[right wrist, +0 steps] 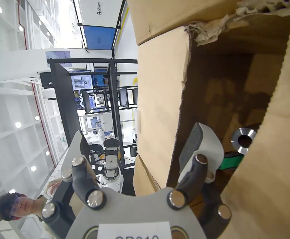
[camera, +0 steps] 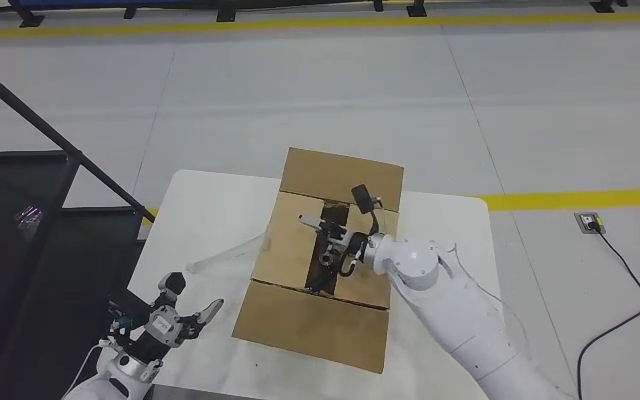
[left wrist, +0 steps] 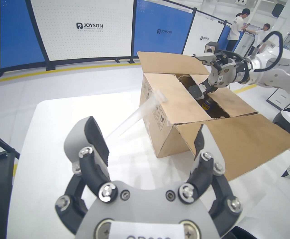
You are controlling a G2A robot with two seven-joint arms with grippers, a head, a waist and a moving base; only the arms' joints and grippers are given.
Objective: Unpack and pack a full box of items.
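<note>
The pale grey floor carries 1 yellow line across 12 o'clock in the top view. A second yellow stripe lies at 3 o'clock, just above a floor socket. A black rack stands at 9 o'clock beside the white table. In the left wrist view, white perforated panels and blue panels on black feet fence the area. The right wrist view shows white shelving, round lights and a black frame.

My left gripper hangs low, jaws spread wide; my right gripper, arm outstretched, points nearly level, jaws likewise spread.
</note>
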